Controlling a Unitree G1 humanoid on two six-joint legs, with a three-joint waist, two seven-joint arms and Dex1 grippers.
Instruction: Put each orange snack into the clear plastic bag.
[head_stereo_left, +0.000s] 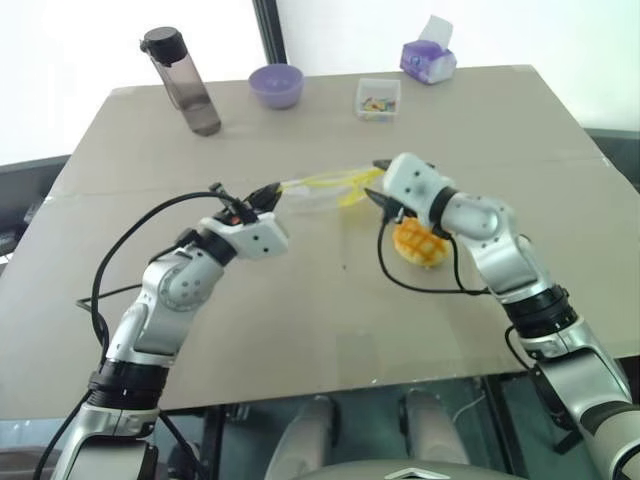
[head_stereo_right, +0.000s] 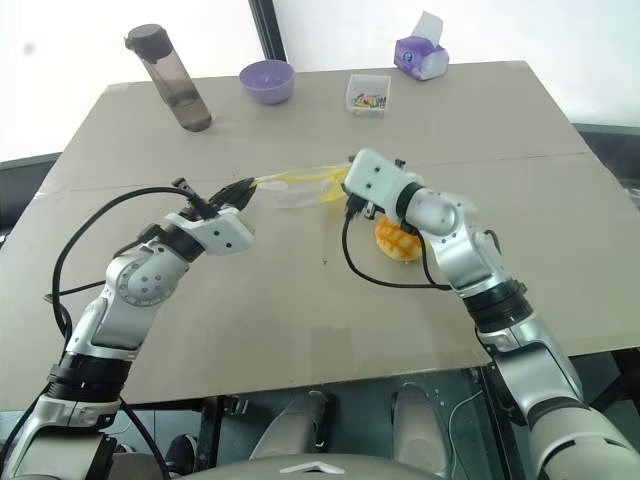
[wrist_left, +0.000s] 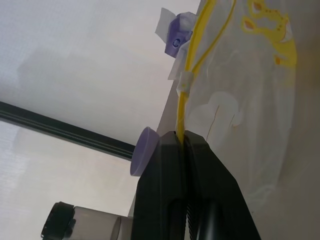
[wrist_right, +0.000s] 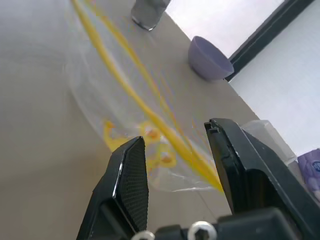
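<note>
The clear plastic bag (head_stereo_left: 322, 190), with a yellow strip along its edge, hangs stretched just above the middle of the table. My left gripper (head_stereo_left: 268, 197) is shut on the bag's left end, pinching the yellow strip (wrist_left: 186, 80) between its fingertips. At the bag's right end my right gripper (head_stereo_left: 381, 188) stands open; in the right wrist view the bag (wrist_right: 125, 90) lies beyond the gap between its fingers (wrist_right: 131, 175). One orange snack (head_stereo_left: 421, 243), a domed bun with a grid top, rests on the table just below my right wrist.
Along the table's far edge stand a dark water bottle (head_stereo_left: 186, 85), a purple bowl (head_stereo_left: 275, 85), a small clear box of colourful bits (head_stereo_left: 378, 98) and a purple tissue pack (head_stereo_left: 428, 60). A black cable loops beside each arm.
</note>
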